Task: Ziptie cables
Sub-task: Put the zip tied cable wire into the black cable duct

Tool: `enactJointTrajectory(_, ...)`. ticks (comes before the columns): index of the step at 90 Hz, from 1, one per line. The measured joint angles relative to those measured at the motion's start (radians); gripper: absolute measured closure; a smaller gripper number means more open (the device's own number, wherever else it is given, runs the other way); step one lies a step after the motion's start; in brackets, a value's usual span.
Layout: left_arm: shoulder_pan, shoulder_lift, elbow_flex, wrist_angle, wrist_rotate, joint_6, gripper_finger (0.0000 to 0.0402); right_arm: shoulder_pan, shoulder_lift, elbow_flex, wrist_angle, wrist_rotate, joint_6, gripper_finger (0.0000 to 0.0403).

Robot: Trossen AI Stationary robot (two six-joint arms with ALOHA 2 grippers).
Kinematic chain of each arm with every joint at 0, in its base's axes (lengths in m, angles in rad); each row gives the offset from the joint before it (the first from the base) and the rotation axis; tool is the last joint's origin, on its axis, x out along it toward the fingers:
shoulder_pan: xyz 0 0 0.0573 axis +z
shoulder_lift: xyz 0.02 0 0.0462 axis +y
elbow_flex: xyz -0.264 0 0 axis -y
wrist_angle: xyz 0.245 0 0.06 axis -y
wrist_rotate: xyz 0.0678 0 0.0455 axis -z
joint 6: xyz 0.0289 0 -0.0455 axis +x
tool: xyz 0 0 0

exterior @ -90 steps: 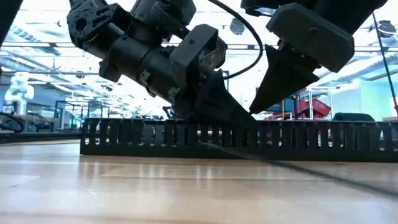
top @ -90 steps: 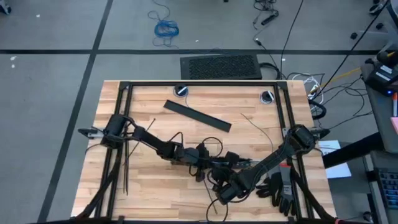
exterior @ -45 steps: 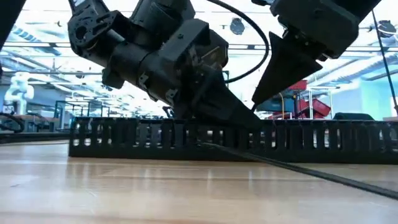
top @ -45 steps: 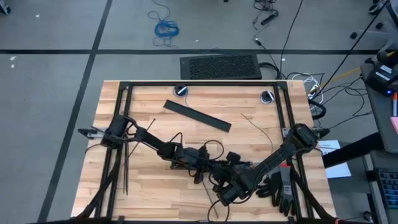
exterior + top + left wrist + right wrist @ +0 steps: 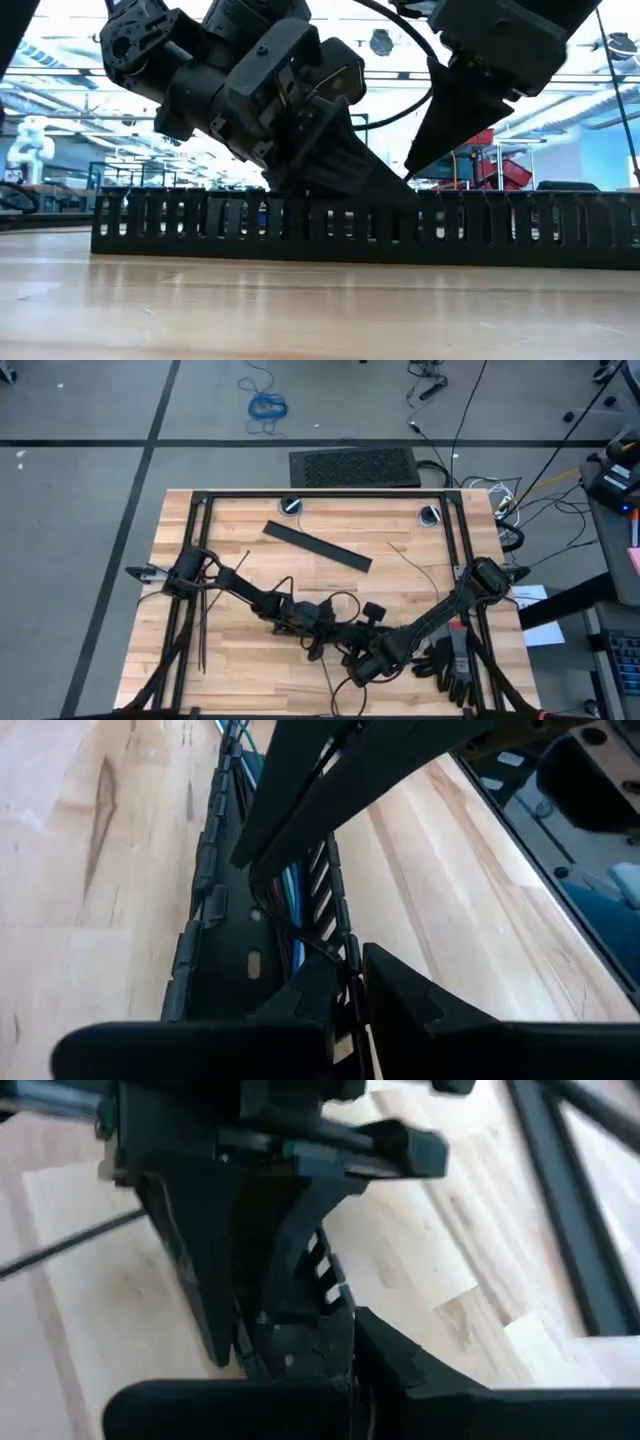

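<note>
Both arms reaching in to meet low over the near middle of the wooden table (image 5: pixel 250 520); left gripper (image 5: pixel 318 628) and right gripper (image 5: pixel 352 648) close together there, both down at a black slotted cable duct (image 5: pixel 340 225) lying across the boards. Left gripper's fingers (image 5: pixel 300 1010) seen closed on a thin black ziptie at the duct's slotted wall; right gripper's fingertips just at the duct's top edge, opposite the left gripper. Cables (image 5: pixel 292 898), blue and green strands, lying inside the duct channel between the two grippers. Zipties (image 5: pixel 203 622) lying loose at the table's left side, well apart from the grippers; flat black bar (image 5: pixel 317 546) farther back, untouched; black gloves (image 5: pixel 452 665) at the near right edge.
</note>
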Motion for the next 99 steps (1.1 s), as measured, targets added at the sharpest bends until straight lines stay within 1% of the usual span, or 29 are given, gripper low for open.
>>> enactJointTrajectory(12,-0.019,-0.016,-0.002,0.012,-0.018,0.079,0.035,0.0,0.002,0.0,0.026,-0.016,-0.031,0.0403)
enactJointTrajectory(28,-0.032,-0.035,-0.001,-0.019,-0.042,0.129,0.035,0.0,0.003,0.001,0.069,-0.023,-0.068,0.0403)
enactJointTrajectory(37,-0.032,-0.035,-0.001,-0.02,-0.049,0.133,0.0345,0.0,0.003,0.001,0.09,-0.025,-0.081,0.0403)
enactJointTrajectory(48,-0.032,-0.042,-0.001,-0.018,-0.065,0.132,0.0324,0.0,0.003,0.001,0.116,-0.04,-0.108,0.0403)
enactJointTrajectory(65,-0.033,-0.064,0.0,-0.045,-0.112,0.133,0.0276,0.003,0.003,0.001,0.141,-0.043,-0.133,0.0403)
enactJointTrajectory(75,-0.029,-0.069,0.004,-0.072,-0.15,0.132,0.0252,0.007,0.005,0.001,0.157,-0.088,-0.138,0.0403)
enactJointTrajectory(81,-0.03,-0.07,0.005,-0.101,-0.186,0.098,0.0245,0.011,0.006,0.0,0.154,-0.088,-0.138,0.0403)
enactJointTrajectory(87,-0.031,-0.07,0.004,-0.15,-0.217,0.034,0.0243,0.014,0.006,0.0,0.158,-0.085,-0.138,0.0403)
enactJointTrajectory(99,-0.03,-0.069,0.004,-0.181,-0.222,0.011,0.0243,0.015,0.006,0.0,0.154,-0.08,-0.138,0.0403)
